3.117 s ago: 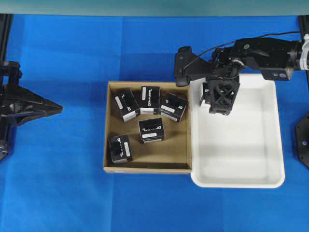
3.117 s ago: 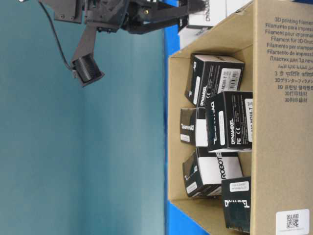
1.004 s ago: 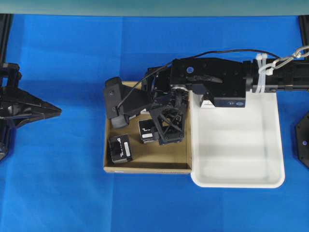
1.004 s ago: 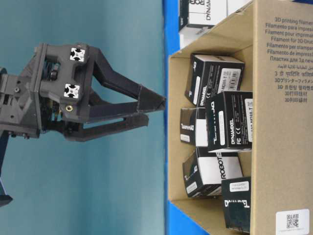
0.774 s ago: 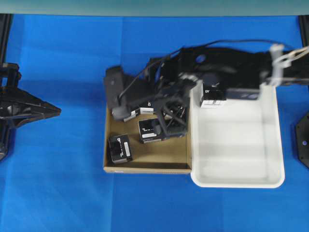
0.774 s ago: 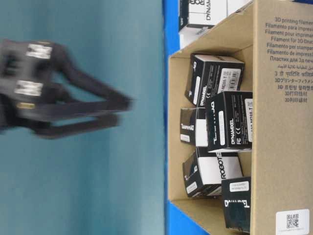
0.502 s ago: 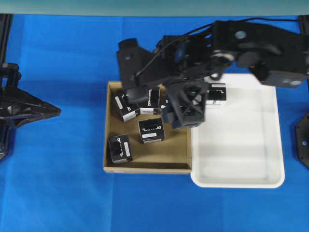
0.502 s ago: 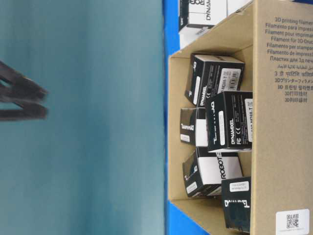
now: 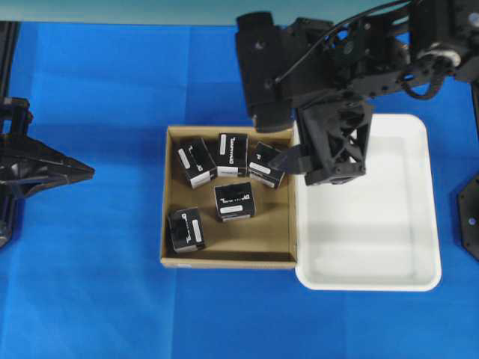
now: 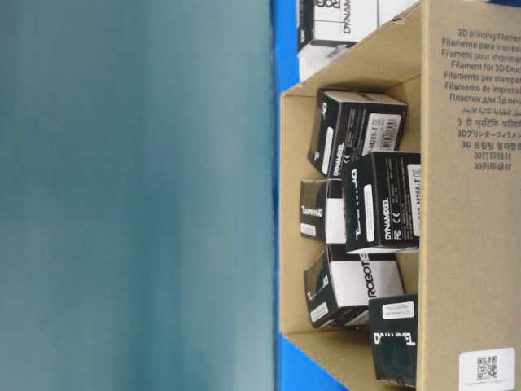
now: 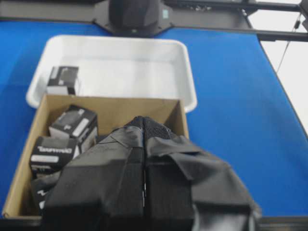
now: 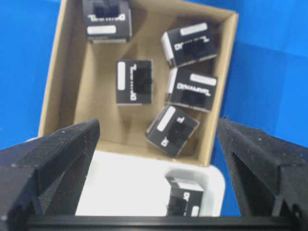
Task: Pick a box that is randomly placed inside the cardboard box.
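Cardboard box point(image 9: 227, 258) holding five boxes point(image 9: 234, 201), white tray point(image 9: 374, 280) holding one

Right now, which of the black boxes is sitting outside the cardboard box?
The black box in the white tray, at the corner next to the cardboard box. The other five all lie inside the cardboard box.

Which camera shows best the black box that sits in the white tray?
The left wrist view: the box sits unobstructed in the tray's corner. The right wrist view shows it blurred at the frame's bottom. Overhead, the right arm hides it. The table-level view shows only part of it.
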Robot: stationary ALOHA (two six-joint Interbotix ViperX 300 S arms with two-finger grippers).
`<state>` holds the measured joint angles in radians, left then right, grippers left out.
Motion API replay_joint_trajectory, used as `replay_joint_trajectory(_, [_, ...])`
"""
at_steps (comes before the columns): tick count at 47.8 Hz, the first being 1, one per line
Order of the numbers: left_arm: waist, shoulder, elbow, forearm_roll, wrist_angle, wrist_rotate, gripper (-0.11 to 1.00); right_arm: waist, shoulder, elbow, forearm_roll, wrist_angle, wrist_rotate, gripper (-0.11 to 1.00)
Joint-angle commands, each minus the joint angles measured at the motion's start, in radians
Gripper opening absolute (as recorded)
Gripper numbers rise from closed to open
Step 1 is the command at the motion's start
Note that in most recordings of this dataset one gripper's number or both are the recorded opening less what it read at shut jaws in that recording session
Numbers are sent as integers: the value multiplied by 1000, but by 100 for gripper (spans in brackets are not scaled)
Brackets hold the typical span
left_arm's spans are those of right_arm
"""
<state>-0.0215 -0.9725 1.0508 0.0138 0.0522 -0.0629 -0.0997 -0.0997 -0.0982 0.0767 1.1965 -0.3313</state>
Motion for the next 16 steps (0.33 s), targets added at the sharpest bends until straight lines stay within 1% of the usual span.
replay_joint_trajectory(1, [-2, 5, -28, 2, -6, 0, -7, 2, -17, -8, 2, -8, 2, 100])
replay_joint_trajectory(16, [-2, 3, -23, 2, -5, 2, -7, 2, -11, 6, 2, -5, 8, 100])
